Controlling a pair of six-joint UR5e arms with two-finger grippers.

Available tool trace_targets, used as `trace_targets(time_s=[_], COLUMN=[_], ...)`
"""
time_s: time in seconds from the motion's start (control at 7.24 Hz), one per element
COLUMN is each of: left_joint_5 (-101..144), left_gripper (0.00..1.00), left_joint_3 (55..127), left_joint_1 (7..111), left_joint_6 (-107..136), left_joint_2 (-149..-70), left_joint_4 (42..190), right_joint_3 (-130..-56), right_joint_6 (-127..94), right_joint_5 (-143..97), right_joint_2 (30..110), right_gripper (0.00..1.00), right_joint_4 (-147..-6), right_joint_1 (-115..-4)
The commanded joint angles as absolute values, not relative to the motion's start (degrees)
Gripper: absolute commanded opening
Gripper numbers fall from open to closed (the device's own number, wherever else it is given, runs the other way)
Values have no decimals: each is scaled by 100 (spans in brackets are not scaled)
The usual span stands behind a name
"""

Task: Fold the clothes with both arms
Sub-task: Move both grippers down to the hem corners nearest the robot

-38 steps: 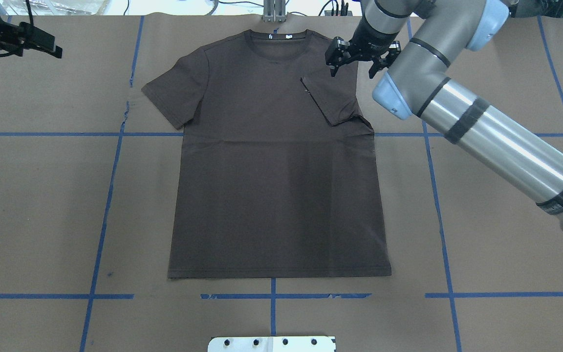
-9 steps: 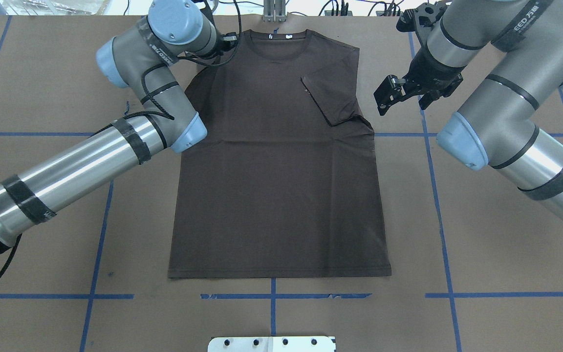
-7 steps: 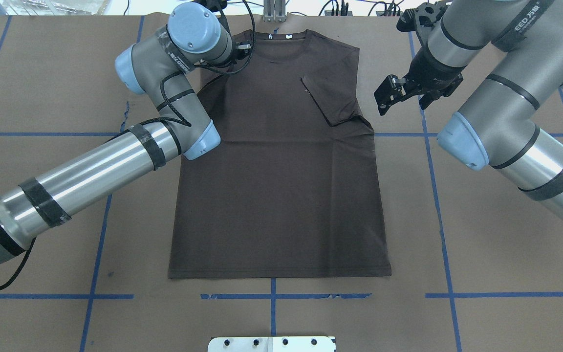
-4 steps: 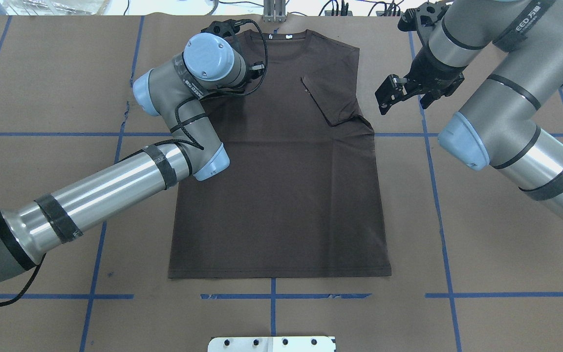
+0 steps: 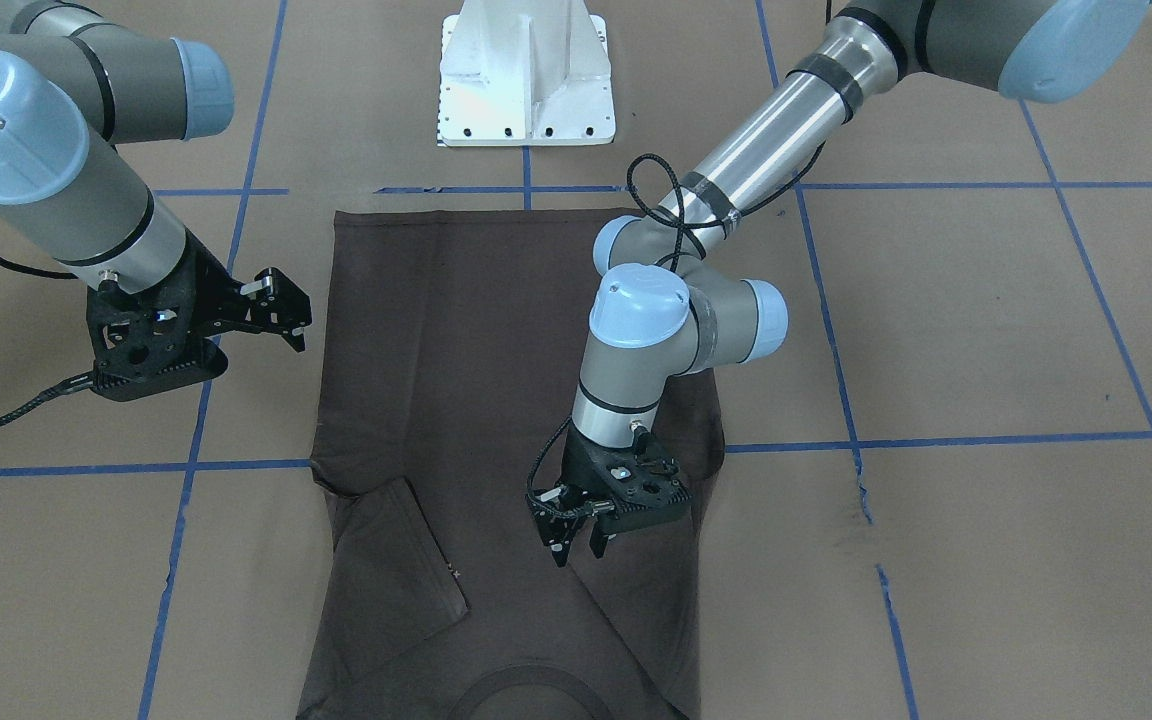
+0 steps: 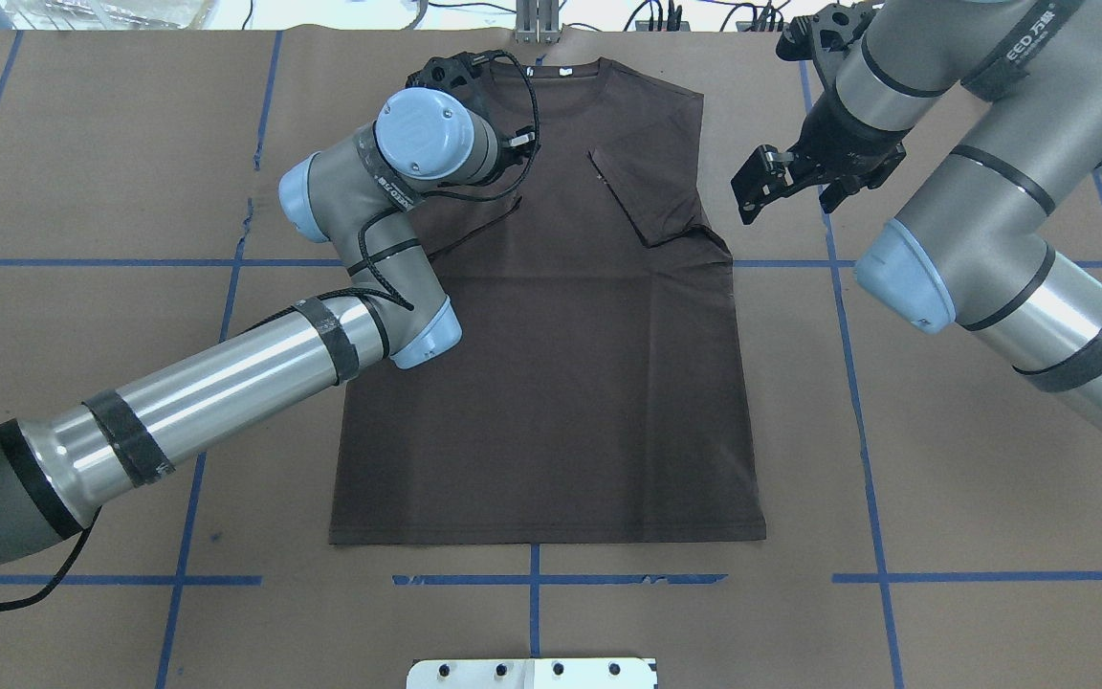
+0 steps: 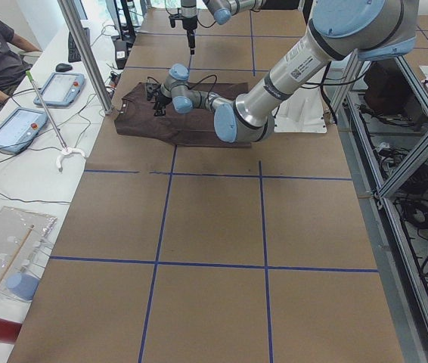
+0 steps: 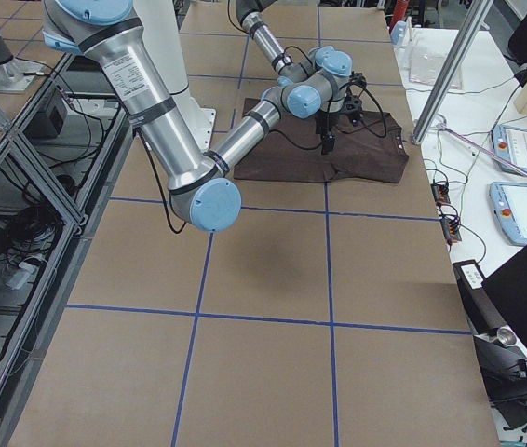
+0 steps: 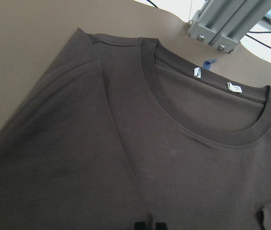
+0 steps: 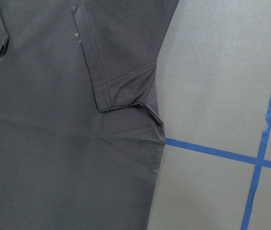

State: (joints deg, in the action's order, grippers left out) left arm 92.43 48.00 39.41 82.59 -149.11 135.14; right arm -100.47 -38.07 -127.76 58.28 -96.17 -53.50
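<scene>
Shirt [image 6: 551, 383]: sleeve 2 [image 9: 68, 143] now carried inward, left gripper [image 5: 576, 545] jaws opening to release it; right gripper [image 6: 788, 206] jaws open, parked.

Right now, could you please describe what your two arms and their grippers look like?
Both the left arm and right arm are silver-grey tubes with darker grey joints, light blue caps and black bands; one band on the right carries white lettering. Black cable loops around the left wrist. The left gripper and right gripper are black, two-fingered.
</scene>
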Motion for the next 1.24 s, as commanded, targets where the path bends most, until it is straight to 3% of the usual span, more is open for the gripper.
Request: trace_targets(time_s=[0.0, 0.14, 0.28, 0.83, 1.11], left_joint_5=[9708, 10277, 10344, 10739, 10749], left_gripper=[100, 100, 100, 100, 100], left_joint_3=[5060, 5576, 6564, 10977, 11854], left_joint_1=[4191, 4227, 4228, 4289, 4289], left_joint_6=[7797, 7779, 7657, 6611, 6609], left_joint_2=[-14863, -14566, -14076, -10862, -10258], left_joint_4=[13422, 13108, 12443, 11173, 11039], right_joint_3=[-10150, -10299, -10344, -11679, -11681], right_joint_6=[-3832, -3841, -3919, -6532, -8208], right_joint_5=[-12805, -12753, -12744, -11387, -10421], right_joint_2=[5871, 5941, 6002, 6941, 8307], right_gripper=[100, 100, 100, 100, 100], right_joint_4=[-9615, -9615, -9607, -9267, -7076], right_joint_1=[-5326, -5274, -5195, -3741, -2530])
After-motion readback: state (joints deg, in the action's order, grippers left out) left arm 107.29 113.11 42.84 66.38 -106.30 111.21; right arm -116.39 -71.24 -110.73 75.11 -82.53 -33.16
